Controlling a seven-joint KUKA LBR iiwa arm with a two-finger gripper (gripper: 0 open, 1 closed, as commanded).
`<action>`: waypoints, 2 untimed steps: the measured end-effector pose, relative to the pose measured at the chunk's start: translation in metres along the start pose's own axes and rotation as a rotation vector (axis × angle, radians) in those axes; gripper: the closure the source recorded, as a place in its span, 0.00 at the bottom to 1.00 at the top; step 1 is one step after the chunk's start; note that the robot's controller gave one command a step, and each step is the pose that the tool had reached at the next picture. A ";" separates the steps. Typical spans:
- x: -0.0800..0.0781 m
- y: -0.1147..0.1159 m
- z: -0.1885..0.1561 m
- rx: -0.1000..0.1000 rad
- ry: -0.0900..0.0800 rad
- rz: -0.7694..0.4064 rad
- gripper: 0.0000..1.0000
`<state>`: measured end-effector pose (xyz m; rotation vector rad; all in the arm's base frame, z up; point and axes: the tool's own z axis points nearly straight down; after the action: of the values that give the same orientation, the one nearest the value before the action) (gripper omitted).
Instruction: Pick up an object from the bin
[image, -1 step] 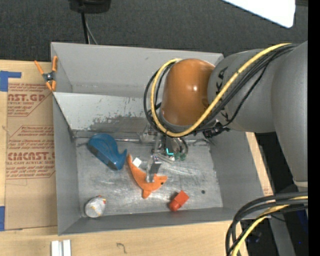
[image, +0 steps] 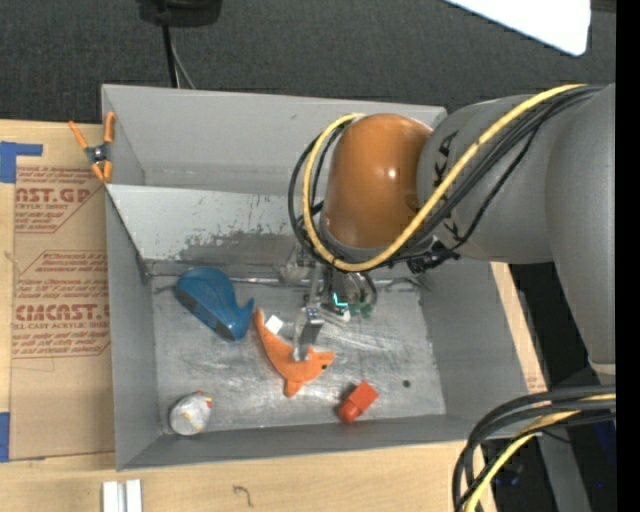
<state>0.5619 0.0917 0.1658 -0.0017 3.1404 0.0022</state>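
Four things lie loose in the bin (image: 128, 350), none lifted yet. The pincer (image: 305, 343) is low over the orange curved toy (image: 281, 357) directly beneath it. I cannot tell whether it is apart or clamped. Gripping and lifting remain.

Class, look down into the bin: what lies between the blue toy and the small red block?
The orange toy lies between them in the camera view, under the gripper.
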 end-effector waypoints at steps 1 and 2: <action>0.013 -0.008 0.029 0.000 -0.008 -0.059 0.00; 0.058 -0.037 0.088 0.000 0.003 -0.289 1.00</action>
<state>0.5038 0.0545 0.0779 -0.4549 3.1102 0.0021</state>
